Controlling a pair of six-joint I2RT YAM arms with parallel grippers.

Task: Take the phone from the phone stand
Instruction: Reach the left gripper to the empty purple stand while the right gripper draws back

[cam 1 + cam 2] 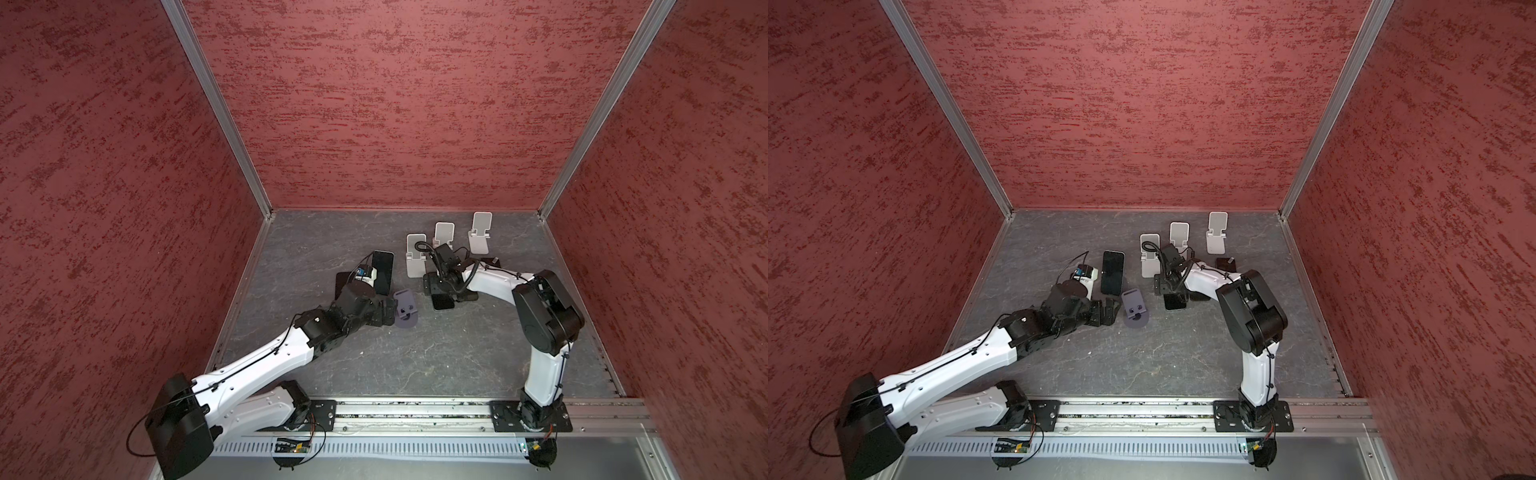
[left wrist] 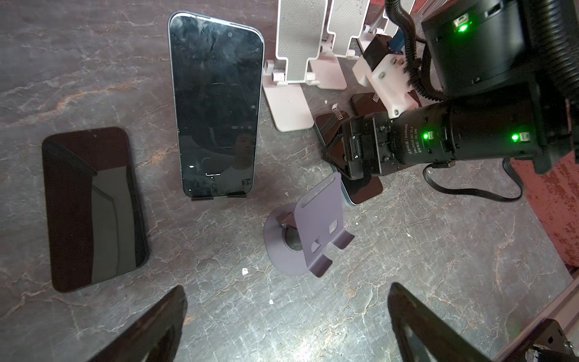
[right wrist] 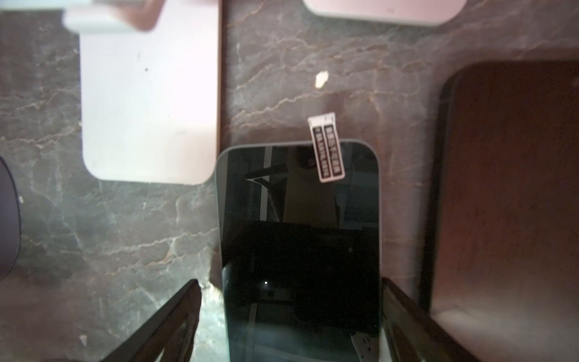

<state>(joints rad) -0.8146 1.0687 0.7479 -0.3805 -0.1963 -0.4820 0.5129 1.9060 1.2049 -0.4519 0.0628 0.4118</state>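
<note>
A dark phone (image 3: 300,244) with a small label at its end lies flat on the grey table. My right gripper (image 3: 291,282) straddles it, open: one finger stands clear of its edge, the other sits close beside it. In both top views this phone (image 1: 444,302) (image 1: 1175,302) lies in front of an empty white phone stand (image 1: 415,255). A second phone (image 2: 216,106) leans upright on a low dark stand (image 2: 219,197). My left gripper (image 2: 286,286) hangs open over bare table by an empty purple stand (image 2: 310,238).
Two more white stands (image 1: 442,235) (image 1: 480,232) line the back. Another phone (image 2: 94,207) lies flat beside the propped one, and a dark phone (image 3: 507,188) lies beside the right gripper. Red walls enclose the table on three sides.
</note>
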